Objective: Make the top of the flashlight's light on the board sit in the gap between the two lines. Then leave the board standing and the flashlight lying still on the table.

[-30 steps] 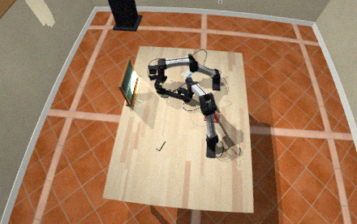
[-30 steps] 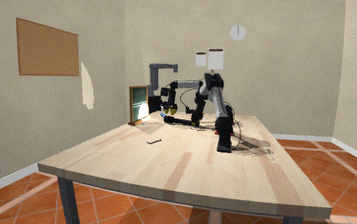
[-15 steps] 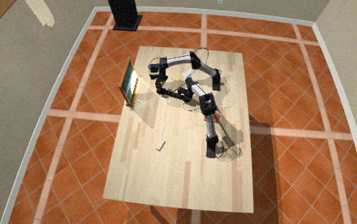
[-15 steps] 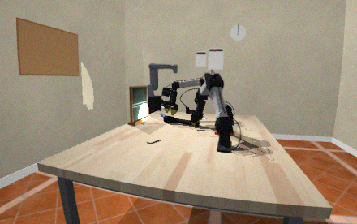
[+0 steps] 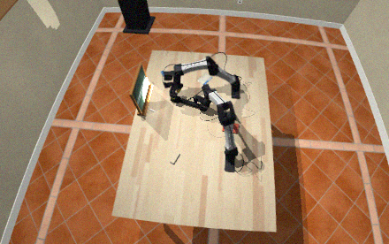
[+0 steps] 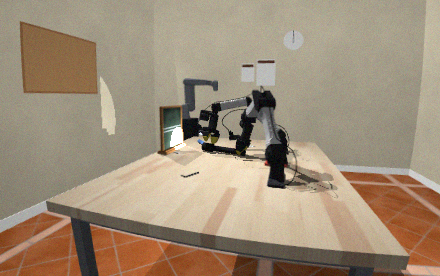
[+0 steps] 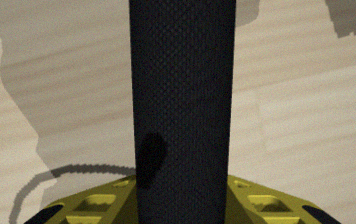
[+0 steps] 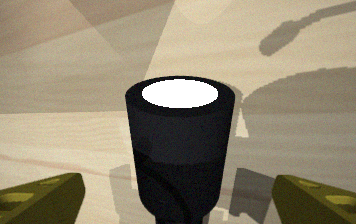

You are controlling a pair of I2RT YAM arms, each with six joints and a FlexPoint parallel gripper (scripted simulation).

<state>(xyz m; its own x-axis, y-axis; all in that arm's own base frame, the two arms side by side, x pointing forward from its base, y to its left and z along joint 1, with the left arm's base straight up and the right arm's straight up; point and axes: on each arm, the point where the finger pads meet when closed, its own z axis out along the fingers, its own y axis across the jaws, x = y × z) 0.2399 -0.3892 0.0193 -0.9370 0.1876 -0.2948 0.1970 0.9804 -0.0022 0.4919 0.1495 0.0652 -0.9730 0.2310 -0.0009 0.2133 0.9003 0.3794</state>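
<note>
The desk (image 5: 190,190) (image 6: 225,210) carries both arms and, near one edge, the standing board (image 5: 140,80) (image 6: 171,117). The left arm (image 5: 216,97) (image 6: 268,125) reaches in over the desk, its fingers (image 6: 241,151) closed around the dark barrel of the flashlight (image 5: 190,102) (image 6: 225,149) (image 7: 182,90) (image 8: 177,135), which lies low over the desk, lit end toward the board. The right arm (image 5: 194,66) (image 6: 234,104) bends over that end, its fingers (image 6: 213,140) spread wide, one on either side of the head with space between. The light (image 6: 176,138) falls low on the board, its top near the two lines (image 6: 172,128); whether it sits in the gap is too small to tell. The likeliest trouble is tilt: a slight pitch at the barrel would carry the beam's top past a line. Opening the left fingers unevenly could roll or drop the flashlight and spoil the aim, and a right finger brushing the head could swing it. Pushing it forward would change the light's height too, and might knock the board.

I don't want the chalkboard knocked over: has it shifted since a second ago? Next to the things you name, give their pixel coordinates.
No; the chalkboard (image 5: 140,90) (image 6: 171,129) stands at the same table edge, unshifted.
</note>
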